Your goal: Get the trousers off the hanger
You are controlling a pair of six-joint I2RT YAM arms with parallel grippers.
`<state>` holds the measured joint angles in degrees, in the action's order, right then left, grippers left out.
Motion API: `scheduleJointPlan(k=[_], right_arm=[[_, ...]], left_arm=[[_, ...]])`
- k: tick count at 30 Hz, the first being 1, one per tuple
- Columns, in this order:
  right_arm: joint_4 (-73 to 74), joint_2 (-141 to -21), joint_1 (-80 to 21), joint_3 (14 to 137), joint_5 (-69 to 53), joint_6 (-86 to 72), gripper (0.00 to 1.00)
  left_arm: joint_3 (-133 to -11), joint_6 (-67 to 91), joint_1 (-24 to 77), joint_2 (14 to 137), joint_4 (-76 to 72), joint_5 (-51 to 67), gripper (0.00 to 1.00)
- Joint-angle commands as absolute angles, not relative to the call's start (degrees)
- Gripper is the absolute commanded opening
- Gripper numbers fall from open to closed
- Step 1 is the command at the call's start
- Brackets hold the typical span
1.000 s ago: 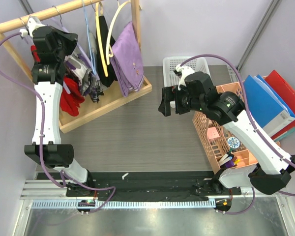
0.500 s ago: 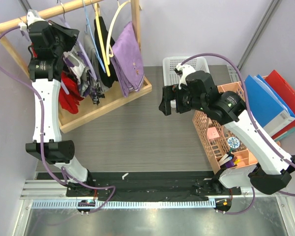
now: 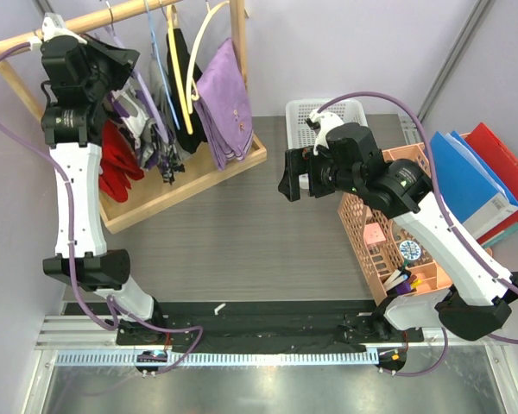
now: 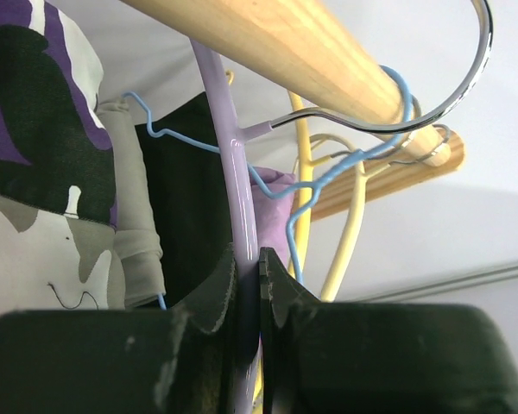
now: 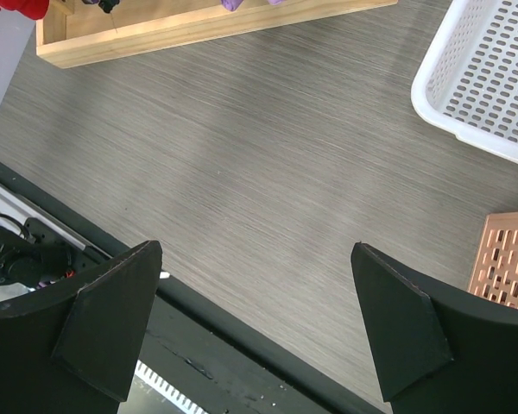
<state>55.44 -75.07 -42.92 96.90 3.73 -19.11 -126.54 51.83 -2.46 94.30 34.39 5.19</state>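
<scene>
Two fingers of the left gripper (image 4: 249, 259) pinch the sloping shoulder of the lilac hanger (image 4: 230, 164) just under the wooden rail (image 4: 302, 52), at the far-left corner of the table (image 3: 242, 233). The camouflage trousers (image 4: 34, 147) hang beside it. Right gripper (image 5: 259, 293) gapes empty, well apart.

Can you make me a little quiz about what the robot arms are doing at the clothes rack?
1. True or false: the right jaws are gripping the white basket.
2. Pick one: the left jaws are shut on A) the lilac hanger, B) the red garment, C) the white basket.
3. Fill the gap: the hanger's metal hook hangs over the wooden ____.

Key: 1 false, they are open and hold nothing. 2 A. 3 rail.
</scene>
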Motion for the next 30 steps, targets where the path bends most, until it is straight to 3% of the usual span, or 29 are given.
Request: scheduleJointPlan(k=[1, 10, 18, 26, 30], right_arm=[[54.6, -74.1, -42.9, 97.6, 3.3, -17.7, 0.97], [55.9, -74.6, -42.9, 100.1, 2.8, -16.1, 0.98], [54.2, -75.2, -42.8, 100.7, -1.2, -15.9, 0.98], [40.5, -63.8, -42.9, 81.4, -5.1, -18.7, 0.98], [34.6, -56.4, -43.0, 71.1, -6.0, -20.9, 0.98]], left_arm=[[-129.6, 51.2, -2.9, 85.5, 22.6, 8.3, 0.0], [-128.2, 51.5, -3.0, 80.3, 30.7, 10.0, 0.0], [-119.8, 55.5, -3.0, 72.4, 33.9, 18.0, 0.0], [-108.6, 59.7, -2.7, 59.7, 33.6, 28.9, 0.0], [-102.9, 60.0, -0.5, 52.6, 35.8, 27.6, 0.0]])
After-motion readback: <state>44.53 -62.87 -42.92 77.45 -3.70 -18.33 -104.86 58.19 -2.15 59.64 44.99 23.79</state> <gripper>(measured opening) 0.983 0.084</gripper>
